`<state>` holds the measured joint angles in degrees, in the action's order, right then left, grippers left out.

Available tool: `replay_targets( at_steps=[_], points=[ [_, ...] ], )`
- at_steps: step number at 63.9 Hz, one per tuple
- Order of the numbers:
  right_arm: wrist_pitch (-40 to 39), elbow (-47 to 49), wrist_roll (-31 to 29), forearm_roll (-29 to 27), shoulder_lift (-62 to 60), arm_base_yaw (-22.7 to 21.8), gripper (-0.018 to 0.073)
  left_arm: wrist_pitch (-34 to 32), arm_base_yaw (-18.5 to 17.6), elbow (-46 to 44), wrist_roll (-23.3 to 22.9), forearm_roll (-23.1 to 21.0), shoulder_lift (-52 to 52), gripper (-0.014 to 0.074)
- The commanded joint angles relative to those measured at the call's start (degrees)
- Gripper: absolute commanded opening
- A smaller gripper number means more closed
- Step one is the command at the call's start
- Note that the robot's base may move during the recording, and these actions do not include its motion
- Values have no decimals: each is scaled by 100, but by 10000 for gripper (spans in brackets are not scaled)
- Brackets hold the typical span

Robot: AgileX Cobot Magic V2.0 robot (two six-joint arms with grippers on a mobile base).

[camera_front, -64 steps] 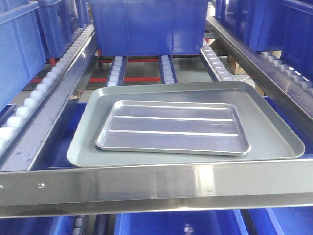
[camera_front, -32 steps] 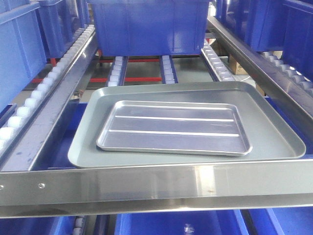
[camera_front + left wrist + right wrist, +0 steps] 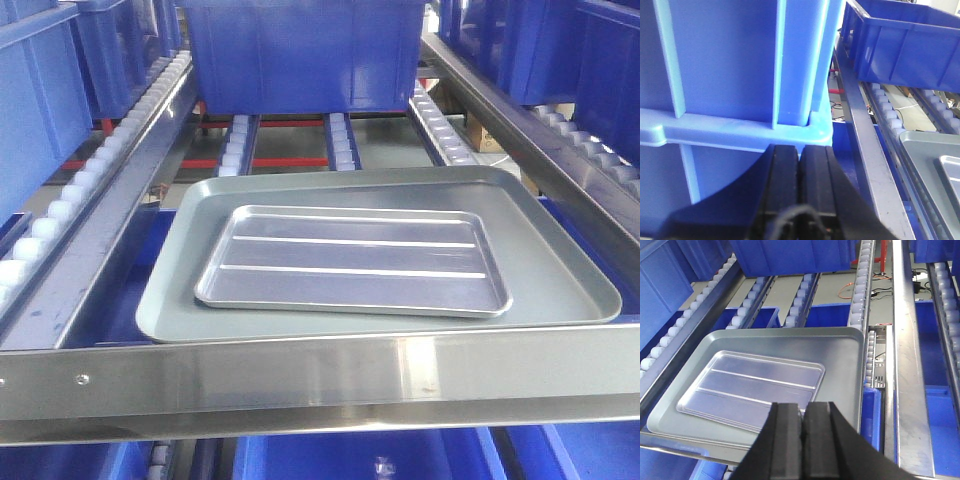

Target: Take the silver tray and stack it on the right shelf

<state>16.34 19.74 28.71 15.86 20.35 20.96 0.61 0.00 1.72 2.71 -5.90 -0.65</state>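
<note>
The silver tray, shiny with two raised ribs, lies flat inside a larger dull grey-green tray on a roller rack behind a broad steel front bar. Whether this rack is the right shelf, I cannot tell. In the right wrist view my right gripper is shut and empty, hovering over the near right corner of the silver tray. My left gripper is shut and empty, close against a big blue crate. A corner of the silver tray shows at the right edge of that view.
A dark-blue crate stands on the rollers just behind the trays. More blue crates flank both sides beyond steel side rails. White roller rails run back, with blue bins showing through the gaps below.
</note>
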Motion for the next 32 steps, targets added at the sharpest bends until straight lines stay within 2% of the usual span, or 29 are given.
replay_targets(
  at_steps=[1, 20, 27, 32],
  points=[
    [-503, 150, -43, 110, 26, -27, 57, -518, 3, 146, 13, -49, -6, -94],
    [-563, 77, -144, 135, 26, -27, 57, -518, 3, 146, 13, -49, -6, -94],
    [-603, 77, -693, 116, 26, -102, 57, -518, 3, 146, 13, -49, -6, -94],
    [-635, 72, -1175, -232, -27, -370, 57, -518, 3, 146, 13, -49, -6, -94]
  ],
)
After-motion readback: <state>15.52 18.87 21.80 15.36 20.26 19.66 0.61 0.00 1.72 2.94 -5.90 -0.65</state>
